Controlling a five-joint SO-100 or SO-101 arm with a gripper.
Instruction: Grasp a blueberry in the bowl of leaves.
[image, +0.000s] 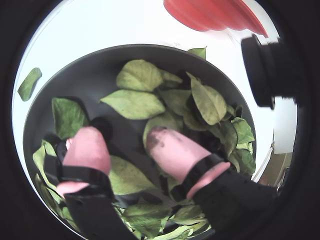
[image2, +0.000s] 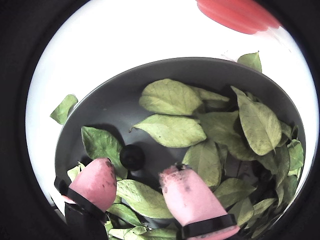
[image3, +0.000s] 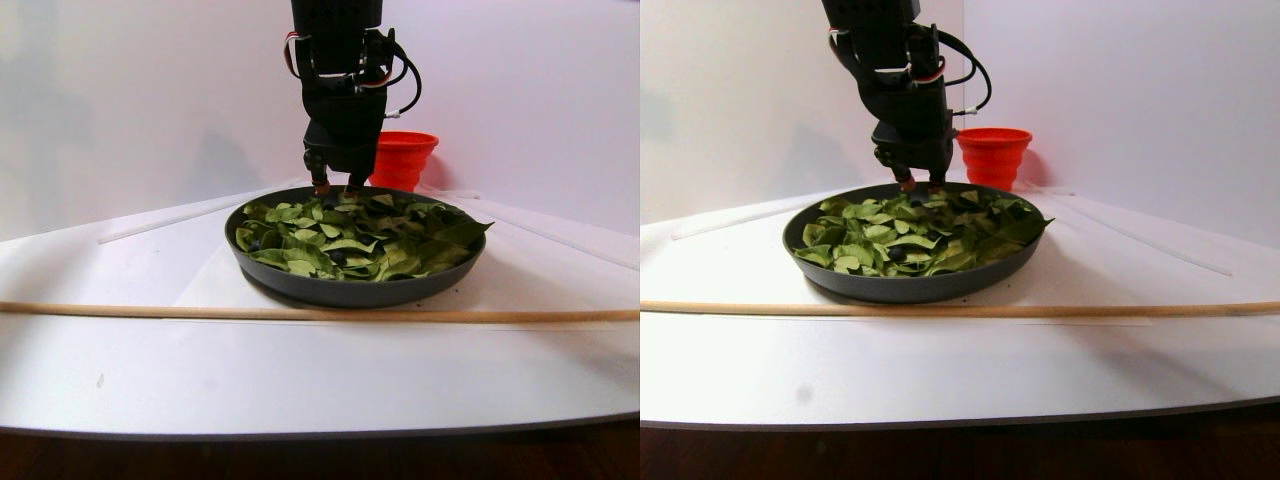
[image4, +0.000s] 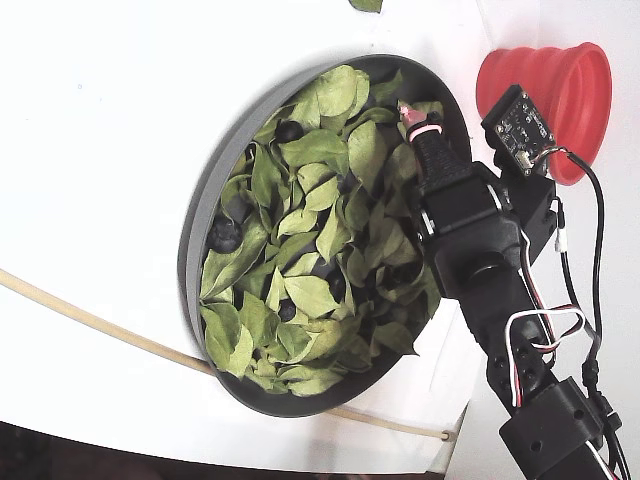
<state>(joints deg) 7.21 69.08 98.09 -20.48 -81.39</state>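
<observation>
Gripper (image2: 137, 182) is hanging jaws apart over the bowl (image2: 100, 100) floor; bare grey floor is lying open between the pink fingertips (image2: 177, 182), with a blueberry (image2: 132, 156) sitting just ahead. Leaves (image2: 172, 129) are crowding the far and right side. Red cup (image4: 560, 85) is standing beyond the rim, clear.

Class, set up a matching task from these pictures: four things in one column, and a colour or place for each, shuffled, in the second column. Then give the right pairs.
Things:
1. bowl
2. ribbed cup
3. blueberry
4. wooden stick

Descriptions:
A. lying on the white table in front of the bowl in the stereo pair view
B. red, standing outside the bowl
C. dark grey, holding the leaves
D. dark and round, on the bowl floor between the pink fingertips

Pairs: 1-C, 2-B, 3-D, 4-A
</observation>
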